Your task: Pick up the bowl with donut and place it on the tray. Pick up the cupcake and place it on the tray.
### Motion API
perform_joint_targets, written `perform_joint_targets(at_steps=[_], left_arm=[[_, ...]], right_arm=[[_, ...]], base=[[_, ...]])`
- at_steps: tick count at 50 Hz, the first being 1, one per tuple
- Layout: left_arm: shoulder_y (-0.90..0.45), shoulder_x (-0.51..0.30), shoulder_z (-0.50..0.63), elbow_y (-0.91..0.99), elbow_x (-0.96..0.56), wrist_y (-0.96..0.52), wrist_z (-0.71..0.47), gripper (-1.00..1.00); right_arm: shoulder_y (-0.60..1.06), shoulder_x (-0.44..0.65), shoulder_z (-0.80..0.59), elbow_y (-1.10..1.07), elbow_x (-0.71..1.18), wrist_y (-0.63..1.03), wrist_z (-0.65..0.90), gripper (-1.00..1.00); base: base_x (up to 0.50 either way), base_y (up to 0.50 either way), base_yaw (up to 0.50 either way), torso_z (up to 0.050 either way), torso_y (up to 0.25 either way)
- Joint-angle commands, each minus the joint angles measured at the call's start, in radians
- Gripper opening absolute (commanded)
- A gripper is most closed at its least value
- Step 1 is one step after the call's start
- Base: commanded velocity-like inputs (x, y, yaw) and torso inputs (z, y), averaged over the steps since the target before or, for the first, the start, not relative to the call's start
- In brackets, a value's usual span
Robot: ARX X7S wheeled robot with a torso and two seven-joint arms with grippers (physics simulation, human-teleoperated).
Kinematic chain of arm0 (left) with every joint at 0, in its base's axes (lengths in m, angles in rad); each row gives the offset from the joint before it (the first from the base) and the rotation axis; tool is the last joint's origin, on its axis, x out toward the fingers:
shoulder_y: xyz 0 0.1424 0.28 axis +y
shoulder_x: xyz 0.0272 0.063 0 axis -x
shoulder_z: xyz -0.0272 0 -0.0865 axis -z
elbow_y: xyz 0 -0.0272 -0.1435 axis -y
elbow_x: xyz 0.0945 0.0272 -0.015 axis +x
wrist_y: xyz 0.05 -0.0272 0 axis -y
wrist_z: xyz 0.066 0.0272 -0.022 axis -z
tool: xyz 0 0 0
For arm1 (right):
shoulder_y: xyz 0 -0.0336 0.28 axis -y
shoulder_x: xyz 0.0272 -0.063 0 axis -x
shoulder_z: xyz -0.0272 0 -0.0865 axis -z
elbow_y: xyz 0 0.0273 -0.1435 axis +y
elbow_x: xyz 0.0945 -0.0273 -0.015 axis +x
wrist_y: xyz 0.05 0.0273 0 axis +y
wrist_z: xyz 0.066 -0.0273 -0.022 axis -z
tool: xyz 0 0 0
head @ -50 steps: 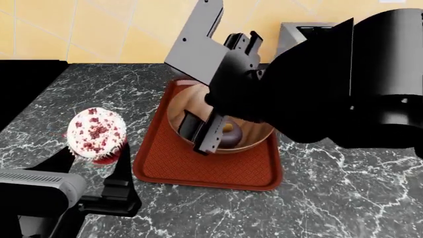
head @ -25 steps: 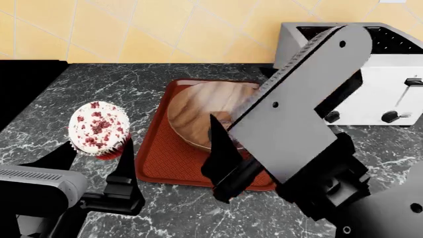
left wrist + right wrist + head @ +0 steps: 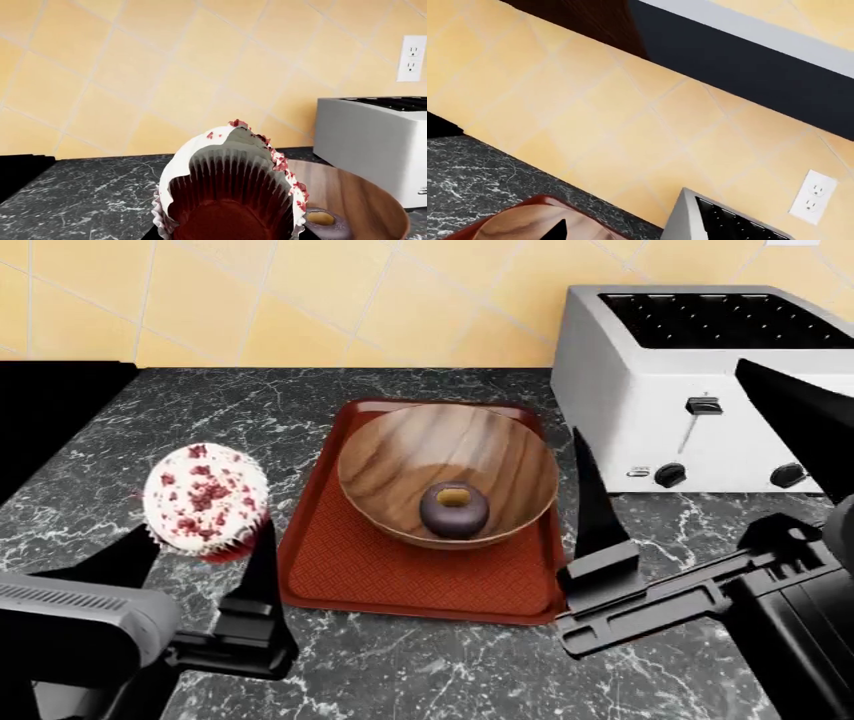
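The cupcake [image 3: 203, 500] is held between the left gripper's [image 3: 200, 550] 2 fingers, left of the tray [image 3: 400, 575]. The bowl [image 3: 447, 472] with the donut [image 3: 451, 510] is set on the tray. The right gripper [image 3: 667, 500] is spread wide

bowl [image 3: 400, 465] brown grain | tray [image 3: 400, 575] reddish textured | donut [image 3: 453, 509] purple

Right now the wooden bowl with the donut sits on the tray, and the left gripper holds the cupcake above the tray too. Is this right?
Not quite. The wooden bowl with the donut does sit on the tray, but the head view shows the left gripper holding the cupcake over the dark marble counter, beside the tray's left edge, not above it.
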Motion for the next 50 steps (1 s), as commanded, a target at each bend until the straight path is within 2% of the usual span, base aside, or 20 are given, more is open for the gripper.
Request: perform_joint_targets(at_steps=[1,8,29,34,38,50], left_arm=[[-0.003,0.01,-0.008,0.01,-0.008,0.006,0.005,-1.0],[-0.018,0.034,-0.006,0.012,-0.045,-0.015,0.037,-1.0],[-0.123,0.063,0.0,-0.125,-0.268,-0.051,0.312,-1.0],[-0.103,0.093,-0.005,-0.17,-0.29,-0.034,0.34,-1.0],[-0.065,0.134,-0.015,-0.22,-0.301,-0.003,0.356,-1.0],[0.057,0.221,-0.022,-0.302,-0.281,0.064,0.368,-1.0]], right_arm=[[-0.277,-0.022,0.547,-0.017,0.217,0.208,0.027,1.0],[-0.317,-0.033,0.621,-0.017,0.249,0.244,0.027,1.0],[-0.444,-0.117,0.79,-0.017,0.295,0.359,0.027,1.0],[-0.449,-0.132,0.776,-0.017,0.276,0.371,0.027,1.0],[-0.492,-0.19,0.805,-0.017,0.266,0.428,0.027,1.0],[-0.532,-0.218,0.861,-0.017,0.289,0.466,0.027,1.0]], base=[[0.0,0.0,0.0,0.0,0.0],[0.0,0.0,0.0,0.0,0.0],[0.0,0.0,0.0,0.0,0.0],[0.0,0.0,0.0,0.0,0.0],[0.0,0.0,0.0,0.0,0.0],[0.0,0.0,0.0,0.001,0.001]])
